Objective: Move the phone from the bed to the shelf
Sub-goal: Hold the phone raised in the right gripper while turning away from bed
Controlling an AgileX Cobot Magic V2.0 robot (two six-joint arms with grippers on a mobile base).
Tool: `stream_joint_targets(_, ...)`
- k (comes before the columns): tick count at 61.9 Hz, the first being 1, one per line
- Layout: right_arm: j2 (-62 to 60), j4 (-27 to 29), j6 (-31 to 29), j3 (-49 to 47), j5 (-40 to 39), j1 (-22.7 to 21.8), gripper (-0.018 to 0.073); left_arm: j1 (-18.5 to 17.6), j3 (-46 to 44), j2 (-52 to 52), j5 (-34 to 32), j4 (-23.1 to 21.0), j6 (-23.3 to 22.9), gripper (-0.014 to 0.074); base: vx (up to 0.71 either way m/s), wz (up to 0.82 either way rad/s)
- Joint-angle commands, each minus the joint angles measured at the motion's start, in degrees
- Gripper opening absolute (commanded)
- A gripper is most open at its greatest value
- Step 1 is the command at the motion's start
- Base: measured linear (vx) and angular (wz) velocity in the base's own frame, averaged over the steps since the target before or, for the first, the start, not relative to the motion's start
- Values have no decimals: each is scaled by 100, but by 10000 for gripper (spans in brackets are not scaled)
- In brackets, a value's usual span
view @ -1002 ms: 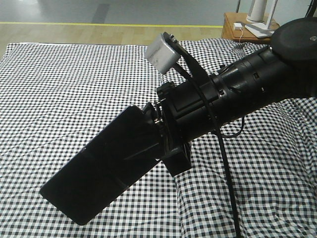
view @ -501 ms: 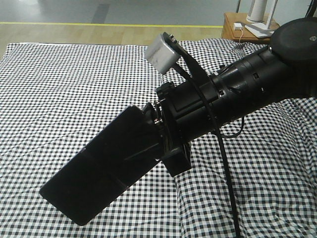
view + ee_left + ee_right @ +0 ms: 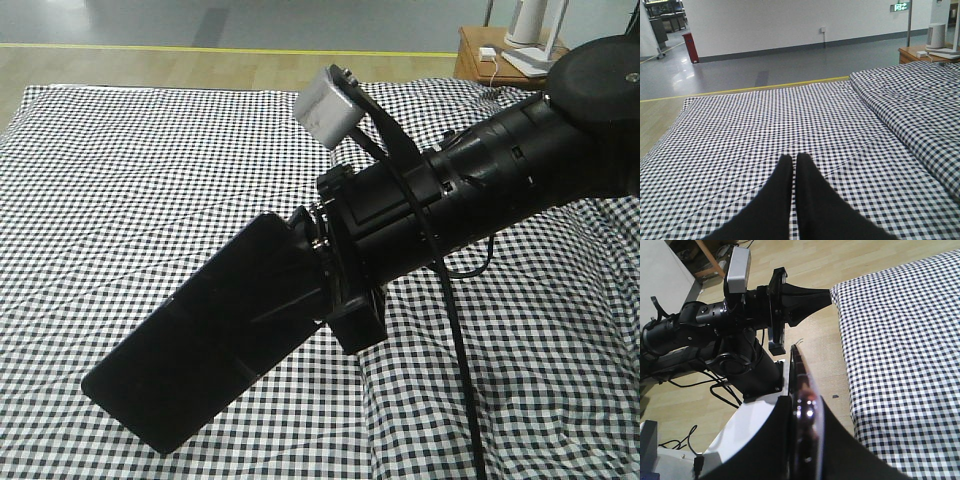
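While the right jaws clamp the phone [image 3: 213, 342], its long axis slants down-left; left jaws closed.

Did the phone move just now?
Yes, a tiny bit left: the bed and side table slid right behind the phone.

One phone [image 3: 200, 345], one bed [image 3: 150, 170] — one side table [image 3: 478, 62]

We see the near end of the phone [image 3: 801, 405] blurred and cut off by the bottom edge in the right wrist view, while the right arm [image 3: 500, 170] hides part of the bed [image 3: 150, 160].
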Motion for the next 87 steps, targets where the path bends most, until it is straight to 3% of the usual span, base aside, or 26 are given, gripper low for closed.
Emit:
stream_joint_targets(1,-231,468,-10,-160,373,-5,-3,-18,-132,-23,-420,-52,-33,1,-3,8)
stream_joint_targets(87,-231,463,-10,-160,374,-5,-3,-18,-132,-23,-420,-52,-33,1,-5,18)
